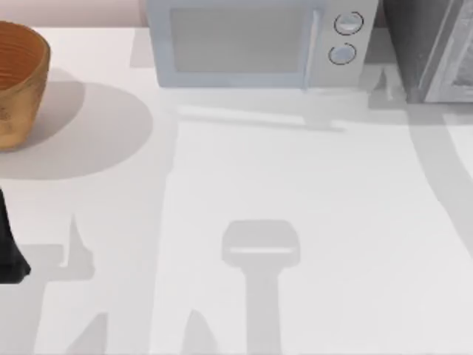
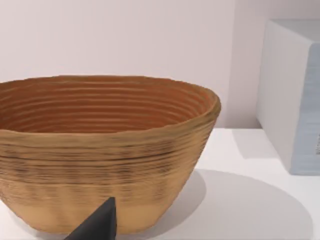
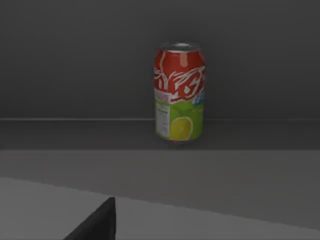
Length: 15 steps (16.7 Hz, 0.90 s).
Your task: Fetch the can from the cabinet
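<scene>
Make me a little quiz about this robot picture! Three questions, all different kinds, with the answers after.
1. True or false: the can stands upright inside the dark cabinet.
2. What stands at the table's far left? A) woven basket B) kettle C) plate
3. Fill in: the white box with two round knobs at the table's back is a ____.

Key:
1. True.
2. A, the woven basket.
3. Microwave.

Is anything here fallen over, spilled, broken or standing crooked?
Nothing stands out. The can stands upright inside the dark cabinet, the woven basket sits level on the white table, and the microwave door is shut.
</scene>
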Each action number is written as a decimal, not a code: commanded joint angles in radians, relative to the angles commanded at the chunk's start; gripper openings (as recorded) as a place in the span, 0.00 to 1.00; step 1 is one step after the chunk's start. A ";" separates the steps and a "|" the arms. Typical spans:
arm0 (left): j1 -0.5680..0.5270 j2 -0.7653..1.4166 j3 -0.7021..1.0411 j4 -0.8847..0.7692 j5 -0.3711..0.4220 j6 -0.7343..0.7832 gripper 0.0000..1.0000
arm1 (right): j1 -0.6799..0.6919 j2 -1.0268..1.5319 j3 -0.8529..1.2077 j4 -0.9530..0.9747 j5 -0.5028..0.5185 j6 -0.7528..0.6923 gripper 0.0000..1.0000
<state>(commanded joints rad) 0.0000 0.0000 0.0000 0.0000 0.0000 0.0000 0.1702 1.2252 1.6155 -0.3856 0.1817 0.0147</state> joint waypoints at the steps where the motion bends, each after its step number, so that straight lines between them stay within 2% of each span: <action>1: 0.000 0.000 0.000 0.000 0.000 0.000 1.00 | 0.005 0.034 0.044 -0.011 0.005 0.000 1.00; 4: 0.000 0.000 0.000 0.000 0.000 0.000 1.00 | 0.014 0.096 0.120 -0.030 0.014 0.001 1.00; 11: 0.000 0.000 0.000 0.000 0.000 0.000 1.00 | 0.008 0.116 0.136 -0.017 0.014 0.001 1.00; 15: 0.000 0.000 0.000 0.000 0.000 0.000 1.00 | -0.003 0.270 0.201 0.063 0.008 0.000 1.00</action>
<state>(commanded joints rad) 0.0000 0.0000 0.0000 0.0000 0.0000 0.0000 0.1672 1.4949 1.8164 -0.3226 0.1896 0.0148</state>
